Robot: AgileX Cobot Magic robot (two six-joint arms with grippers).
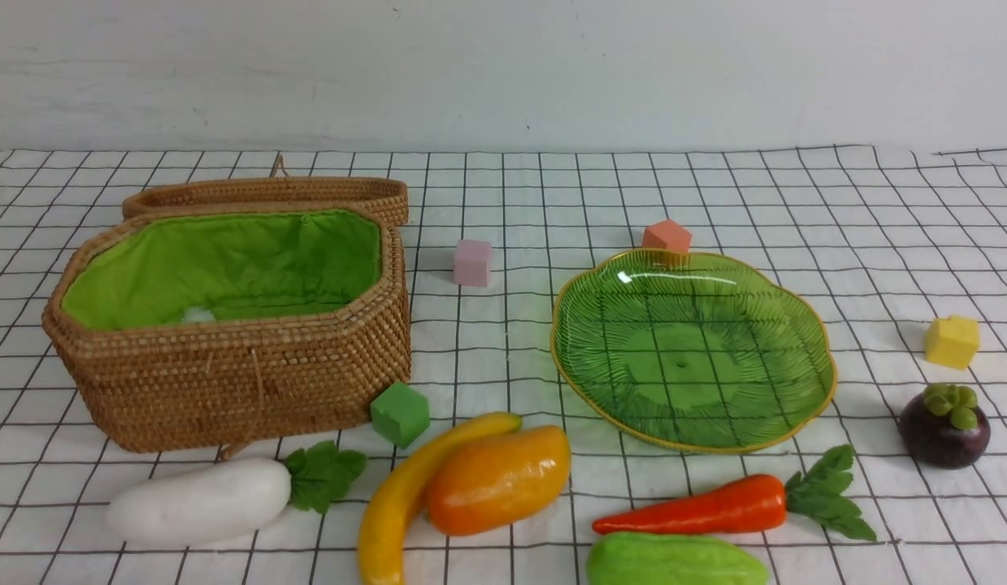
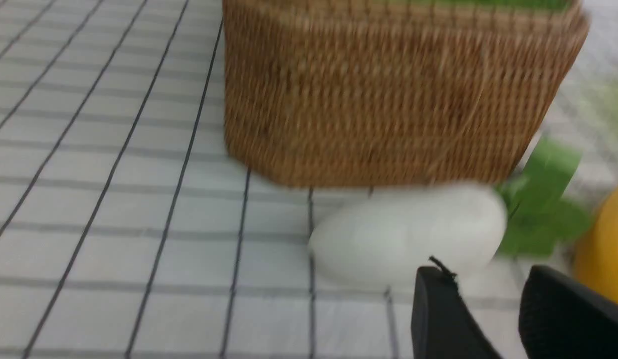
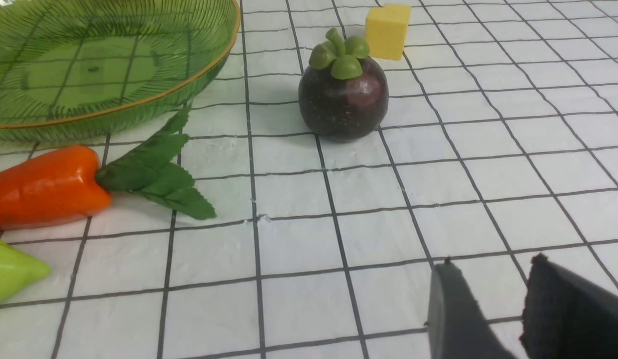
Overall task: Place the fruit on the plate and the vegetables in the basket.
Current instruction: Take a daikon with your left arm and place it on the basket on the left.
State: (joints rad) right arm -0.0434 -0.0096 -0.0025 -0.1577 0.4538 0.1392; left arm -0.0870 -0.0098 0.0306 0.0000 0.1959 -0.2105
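Vegetables: The radish [image 1: 198, 501] is lying on its side in front of the basket [image 1: 227, 382], with its long axis running left to right and its leaves pointing right. The carrot [image 1: 698, 508] is lying near the plate's front edge, tip pointing left and leaves pointing right. The cucumber [image 1: 674, 561] is lying crosswise just in front of the carrot, partly cut off by the frame.
Fruit: The banana [image 1: 405, 496] is curving from the near edge up toward the plate [image 1: 690, 349]. The mango [image 1: 499, 479] is resting against it, lengthwise left to right. The mangosteen [image 1: 944, 431] is sitting upright, cap up, to the right of the plate.
Basket: It is standing open on the left with its green lining showing, and the lid [image 1: 267, 193] is lying behind it.
Left gripper [image 2: 488, 279]: It is hanging low just short of the radish, fingers partly apart and gripping nothing.
Right gripper [image 3: 491, 267]: It is hanging over bare checked cloth [image 1: 877, 244], fingers partly apart and holding nothing, with the mangosteen well ahead.
Surroundings: A green cube [image 1: 399, 413] is sitting just beside the basket's front corner, near the banana's far tip. A pink cube [image 1: 471, 262] is sitting between basket and plate. An orange cube [image 1: 666, 236] is sitting just behind the plate, and a yellow cube [image 1: 952, 341] behind the mangosteen.
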